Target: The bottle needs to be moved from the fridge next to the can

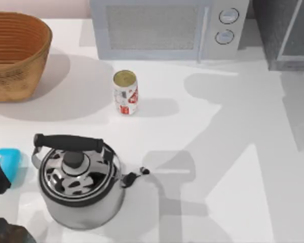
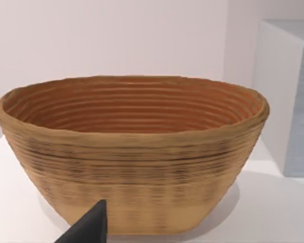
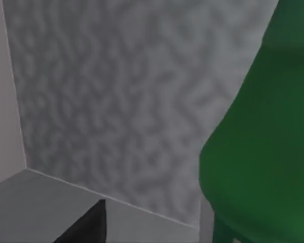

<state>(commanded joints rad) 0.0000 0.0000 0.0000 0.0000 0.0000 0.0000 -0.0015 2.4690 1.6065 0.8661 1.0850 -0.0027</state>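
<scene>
Green bottle [image 3: 258,152] against mottled fridge [image 3: 121,91] wall

Woven basket [image 1: 15,53], polished metal kettle [image 1: 81,185]; mottled fridge wall [image 3: 116,101]

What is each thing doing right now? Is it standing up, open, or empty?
can: standing upright on the table, apart from everything.
kettle: upright, lid on, handle across the top.
basket: upright, empty inside.
microwave: door closed.
bottle: inside the fridge, close to the right pincer's camera.
</scene>
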